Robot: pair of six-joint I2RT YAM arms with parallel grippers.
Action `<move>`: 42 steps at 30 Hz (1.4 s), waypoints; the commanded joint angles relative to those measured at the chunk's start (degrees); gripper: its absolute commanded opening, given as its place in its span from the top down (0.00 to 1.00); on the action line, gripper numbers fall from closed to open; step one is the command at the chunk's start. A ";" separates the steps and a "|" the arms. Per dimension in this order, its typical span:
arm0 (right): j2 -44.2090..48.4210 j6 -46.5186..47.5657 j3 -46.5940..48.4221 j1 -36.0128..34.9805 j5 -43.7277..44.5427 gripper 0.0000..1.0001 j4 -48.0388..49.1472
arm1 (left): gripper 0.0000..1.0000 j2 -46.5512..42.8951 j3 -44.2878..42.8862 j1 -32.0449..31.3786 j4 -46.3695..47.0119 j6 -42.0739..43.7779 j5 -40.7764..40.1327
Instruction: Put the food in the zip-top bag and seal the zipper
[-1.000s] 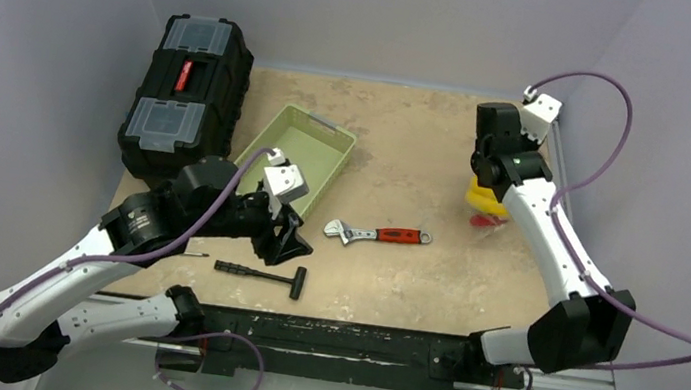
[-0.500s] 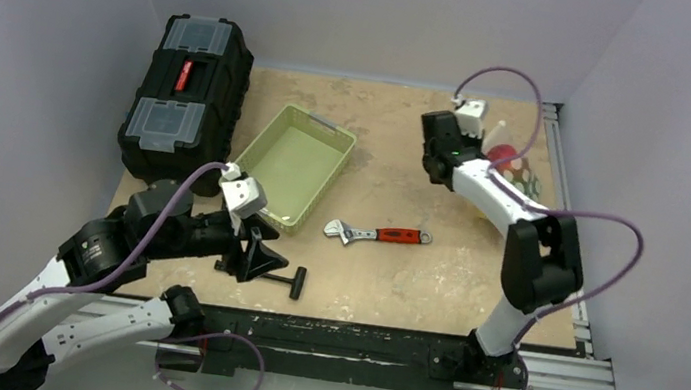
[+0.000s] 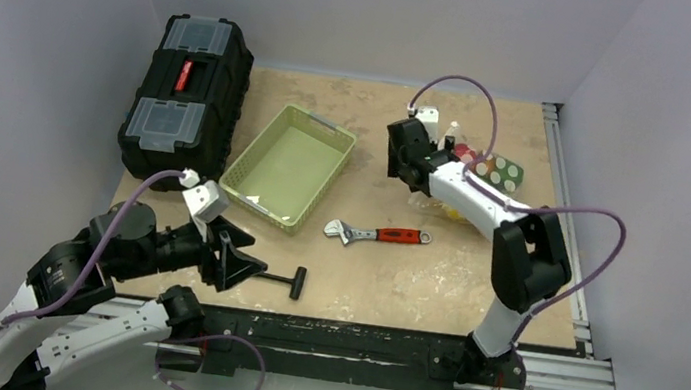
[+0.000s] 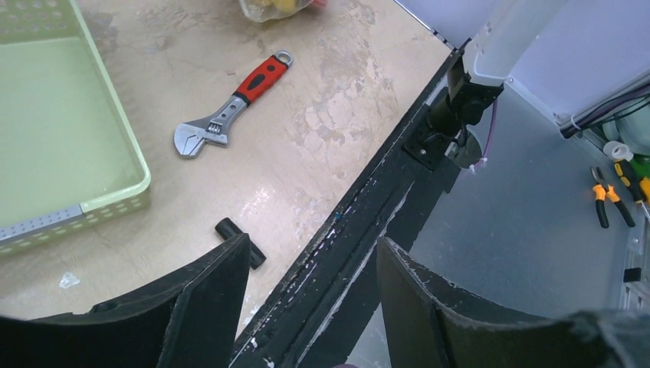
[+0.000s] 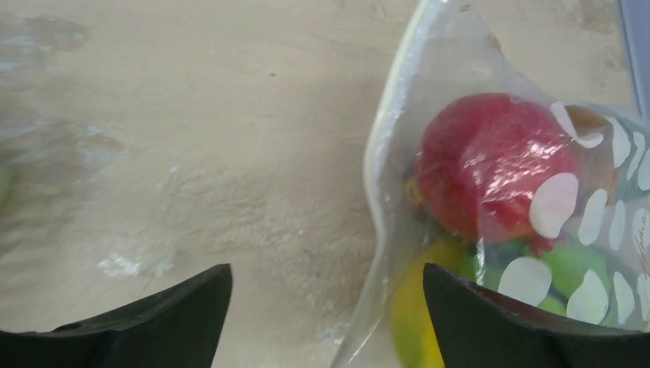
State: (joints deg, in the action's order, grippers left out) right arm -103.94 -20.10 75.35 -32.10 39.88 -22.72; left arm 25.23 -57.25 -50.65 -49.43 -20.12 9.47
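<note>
Right hand [image 5: 326,303] now wide beside zip-top bag [image 5: 490,192]

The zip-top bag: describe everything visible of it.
The zip-top bag is a clear, soft, crinkled plastic pouch with white polka dots on a green face. It lies on the tan table, toward its far right. Inside show a red round fruit, a yellow piece and a green piece. Its pale edge strip reaches between the open fingers of the right gripper, which does not grip it. Whether the mouth is sealed cannot be told.
</note>
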 commanded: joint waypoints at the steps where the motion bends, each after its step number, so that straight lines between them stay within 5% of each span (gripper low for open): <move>1: 10.42 2.26 -1.96 0.02 -12.33 0.01 1.25 | 0.39 0.13 -0.71 0.20 -1.95 -3.25 -4.11; 21: 73.06 2.53 -13.55 -0.05 -23.22 0.01 -4.91 | 0.39 -6.87 -3.03 0.20 0.59 -8.21 -23.64; 32: 81.76 1.32 -7.41 0.01 -17.28 0.01 -13.07 | 0.40 -9.89 -6.24 0.20 3.06 -3.99 -29.42; 42: 81.34 -0.84 -6.08 0.07 -13.51 0.01 -10.69 | 0.40 -7.17 -9.02 0.20 5.15 3.02 -32.65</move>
State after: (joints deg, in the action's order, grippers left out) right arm -22.04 -19.75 68.88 -31.97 23.57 -35.46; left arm 15.99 -64.27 -50.63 -47.59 -21.30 -21.10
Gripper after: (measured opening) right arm 0.987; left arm 0.601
